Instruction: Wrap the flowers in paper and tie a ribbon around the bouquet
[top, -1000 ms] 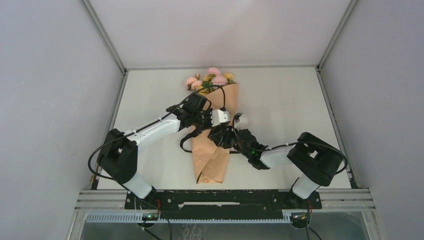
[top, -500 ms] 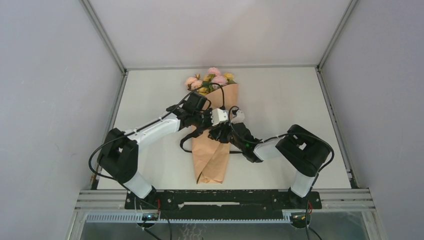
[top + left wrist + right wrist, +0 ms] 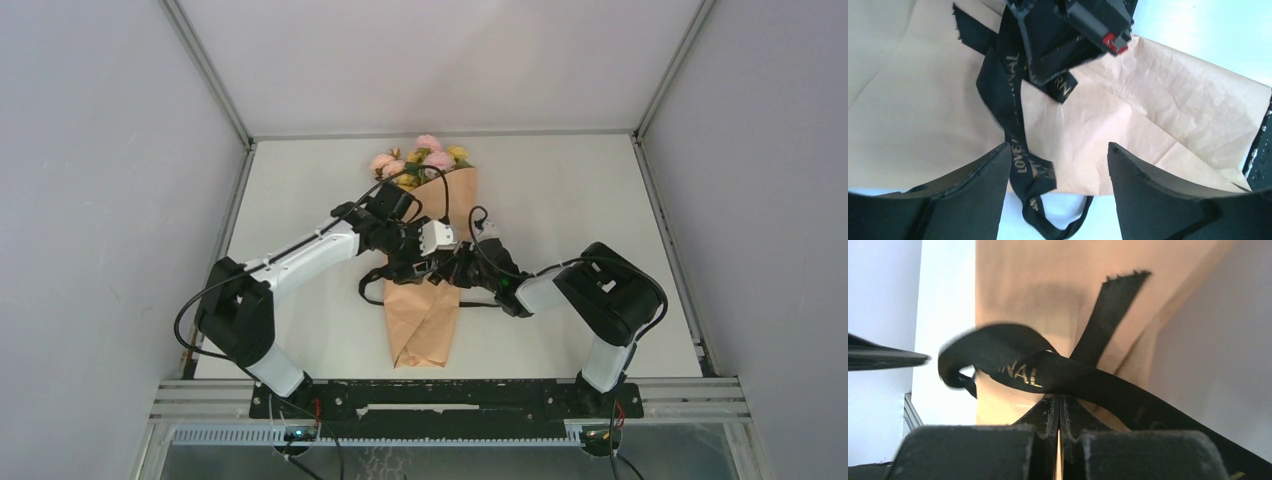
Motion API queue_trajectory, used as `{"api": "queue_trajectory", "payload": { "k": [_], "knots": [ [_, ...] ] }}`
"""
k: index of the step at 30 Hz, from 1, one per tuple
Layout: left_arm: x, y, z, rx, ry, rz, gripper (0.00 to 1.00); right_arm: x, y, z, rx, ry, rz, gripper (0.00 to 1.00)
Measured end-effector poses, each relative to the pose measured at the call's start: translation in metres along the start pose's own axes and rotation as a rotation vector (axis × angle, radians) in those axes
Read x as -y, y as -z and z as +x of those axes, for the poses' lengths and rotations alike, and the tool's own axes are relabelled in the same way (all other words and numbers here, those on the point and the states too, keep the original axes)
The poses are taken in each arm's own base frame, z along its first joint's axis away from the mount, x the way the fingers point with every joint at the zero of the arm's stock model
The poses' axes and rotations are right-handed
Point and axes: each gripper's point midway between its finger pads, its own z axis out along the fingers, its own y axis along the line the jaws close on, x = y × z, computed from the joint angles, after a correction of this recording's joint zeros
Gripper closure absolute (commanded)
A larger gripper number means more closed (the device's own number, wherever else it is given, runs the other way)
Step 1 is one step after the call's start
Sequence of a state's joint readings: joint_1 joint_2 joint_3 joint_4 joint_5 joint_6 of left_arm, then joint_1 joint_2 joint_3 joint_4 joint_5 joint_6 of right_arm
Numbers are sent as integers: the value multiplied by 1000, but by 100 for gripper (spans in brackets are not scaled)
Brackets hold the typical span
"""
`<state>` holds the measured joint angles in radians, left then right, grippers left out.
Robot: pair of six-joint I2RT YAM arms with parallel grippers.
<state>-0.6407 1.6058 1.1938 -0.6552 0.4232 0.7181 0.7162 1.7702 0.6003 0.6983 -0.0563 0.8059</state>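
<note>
Above the peach-orange paper cone bouquet [image 3: 420, 322], right pincer [image 3: 1059, 401] clamps the narrow black gold-lettered ribbon [image 3: 1075, 379], left pincer [image 3: 1059, 150] gapes wide; tying seems underway, and next probably needs the loop drawn snug.

Left arm [image 3: 300, 255], white links with black joints: stretched far and rightward, wrist bent down. Left gripper [image 3: 1058, 192], black, two flat fingers [image 3: 980, 197]: spread wide apart. Right arm [image 3: 545, 290]: folded low, reaching left. Right gripper [image 3: 1059, 415]: pressed together, just beside left gripper.

The bouquet [image 3: 425, 318] lies mid-frame on the table [image 3: 560, 190], flowers [image 3: 425, 158] toward the top; the ribbon [image 3: 1010, 107] crosses its middle, trailing off its left edge.
</note>
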Motion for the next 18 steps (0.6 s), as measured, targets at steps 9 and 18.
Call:
{"api": "queue_trajectory", "payload": {
  "k": [9, 18],
  "knots": [
    [-52, 71, 28, -24, 52, -191, 64, 7, 4, 8, -70, -20, -18, 100],
    [-96, 43, 128, -262, 93, -266, 51, 6, 5, 11, -96, -13, -36, 100]
  ]
}}
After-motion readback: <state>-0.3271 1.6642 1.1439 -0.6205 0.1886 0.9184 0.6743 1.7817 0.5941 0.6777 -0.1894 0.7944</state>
